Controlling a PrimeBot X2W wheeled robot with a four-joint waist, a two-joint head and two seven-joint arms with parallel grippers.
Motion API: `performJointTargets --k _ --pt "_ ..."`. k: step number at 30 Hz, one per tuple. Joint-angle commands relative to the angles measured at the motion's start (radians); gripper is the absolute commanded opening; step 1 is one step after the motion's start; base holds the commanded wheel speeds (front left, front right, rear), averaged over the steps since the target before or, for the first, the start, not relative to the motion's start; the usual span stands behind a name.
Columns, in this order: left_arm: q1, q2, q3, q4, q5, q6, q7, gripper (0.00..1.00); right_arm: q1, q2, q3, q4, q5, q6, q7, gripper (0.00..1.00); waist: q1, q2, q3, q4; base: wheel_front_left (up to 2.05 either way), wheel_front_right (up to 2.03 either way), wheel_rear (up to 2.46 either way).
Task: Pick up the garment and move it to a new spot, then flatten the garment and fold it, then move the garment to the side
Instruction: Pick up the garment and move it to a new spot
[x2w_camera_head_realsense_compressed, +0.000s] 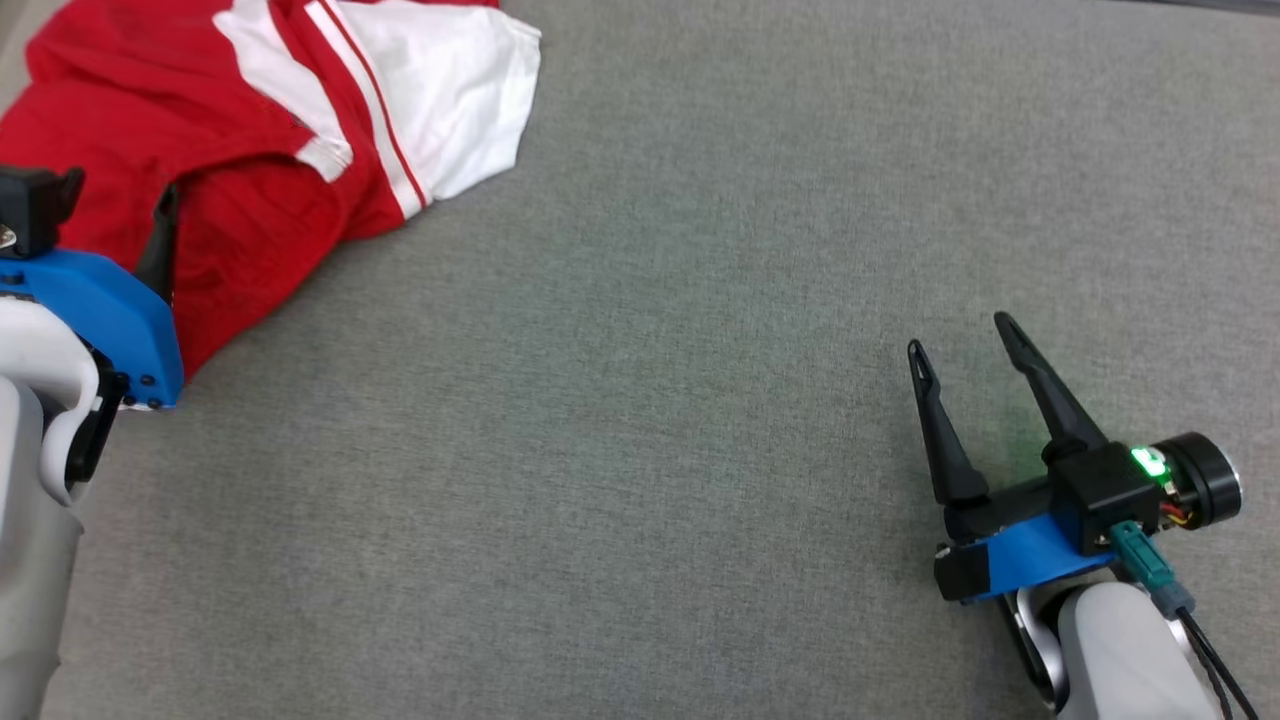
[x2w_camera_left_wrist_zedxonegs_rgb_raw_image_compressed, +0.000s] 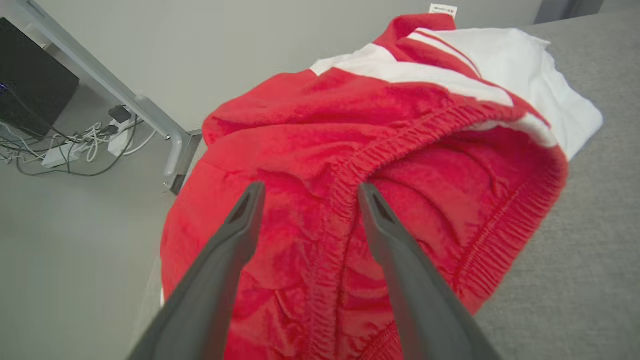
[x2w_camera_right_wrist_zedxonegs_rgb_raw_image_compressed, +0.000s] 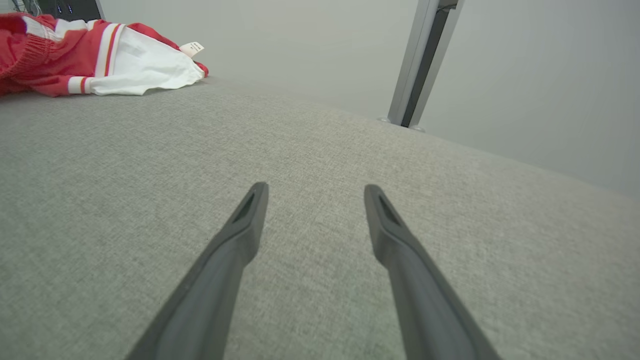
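The red and white shorts (x2w_camera_head_realsense_compressed: 250, 150) lie crumpled at the far left of the grey fabric bench (x2w_camera_head_realsense_compressed: 640, 420). The left claw (x2w_camera_left_wrist_zedxonegs_rgb_raw_image_compressed: 311, 190) reaches forward over them, spread wide, a finger on either side of the elastic waistband (x2w_camera_left_wrist_zedxonegs_rgb_raw_image_compressed: 350, 170). Whether it touches the cloth cannot be told. The right claw (x2w_camera_head_realsense_compressed: 960, 337) rests low at the near right, well apart from the shorts, wide and empty, fingers pointing forward.

Right hand (x2w_camera_head_realsense_compressed: 958, 334) — black tapered fingers (x2w_camera_head_realsense_compressed: 1045, 395), blue bracket (x2w_camera_head_realsense_compressed: 1030, 555); green light (x2w_camera_head_realsense_compressed: 1148, 462), teal plug (x2w_camera_head_realsense_compressed: 1140, 560), pale forearm (x2w_camera_head_realsense_compressed: 1120, 650).
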Motion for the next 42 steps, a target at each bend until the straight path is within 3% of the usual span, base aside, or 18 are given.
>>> performJointTargets --k 1,8,11,12,13,14,15,16,22,31,42 --pt "-0.03 0.006 -0.003 0.026 -0.007 0.0 -0.006 1.0 -0.021 -0.005 -0.005 -0.009 -0.009 0.0 -0.004 1.0 -0.0003 0.0 0.024 0.003 0.0 0.0 0.0" --pt "-0.116 0.004 -0.031 0.138 -0.023 0.003 -0.04 1.0 -0.041 -0.005 -0.008 -0.022 -0.013 0.0 0.0 1.0 -0.0003 0.0 0.082 -0.017 0.0 0.0 0.0" --pt "-0.138 -0.007 -0.025 0.169 -0.014 0.03 -0.097 1.0 -0.037 -0.005 -0.014 -0.02 -0.015 0.0 -0.001 1.0 -0.0003 0.0 0.092 -0.02 0.0 0.0 0.0" --pt "-0.147 -0.01 -0.024 0.177 -0.012 0.037 -0.114 0.87 -0.037 -0.005 -0.015 -0.018 -0.014 0.0 -0.001 1.0 -0.0003 0.0 0.093 -0.022 0.0 0.0 0.0" --pt "-0.159 -0.011 -0.023 0.184 -0.008 0.044 -0.13 0.53 -0.037 -0.005 -0.017 -0.016 -0.011 0.0 0.0 1.0 -0.0003 0.0 0.093 -0.024 0.0 0.0 0.0" --pt "-0.17 -0.011 -0.024 0.19 -0.003 0.049 -0.145 0.36 -0.037 -0.006 -0.018 -0.015 -0.008 0.0 0.0 1.0 -0.0003 0.0 0.092 -0.025 0.0 0.0 0.0" --pt "-0.18 -0.013 -0.025 0.194 -0.002 0.052 -0.158 0.07 -0.038 -0.006 -0.019 -0.013 -0.006 0.0 0.0 1.0 -0.0003 0.0 0.09 -0.027 0.0 0.0 0.0" --pt "-0.186 -0.014 -0.025 0.199 -0.001 0.052 -0.171 0.0 -0.039 -0.006 -0.019 -0.01 -0.002 0.0 0.0 1.0 -0.0003 0.0 0.086 -0.028 0.0 0.0 0.0" --pt "-0.221 0.001 -0.032 0.213 0.014 0.049 -0.228 0.0 -0.042 -0.005 -0.008 0.007 0.022 0.0 -0.001 1.0 -0.0003 0.0 0.041 -0.037 0.0 0.0 0.0" --pt "-0.261 0.037 -0.086 0.094 0.047 0.027 -0.237 0.0 -0.002 -0.004 -0.006 0.046 0.089 0.0 -0.002 1.0 -0.0003 0.0 -0.133 -0.085 0.0 0.0 0.0" --pt "-0.255 0.035 -0.206 -0.252 0.009 0.004 -0.099 0.0 0.073 -0.004 -0.013 0.093 0.169 0.0 -0.002 1.0 -0.0003 0.0 -0.338 -0.242 0.0 0.0 0.0"
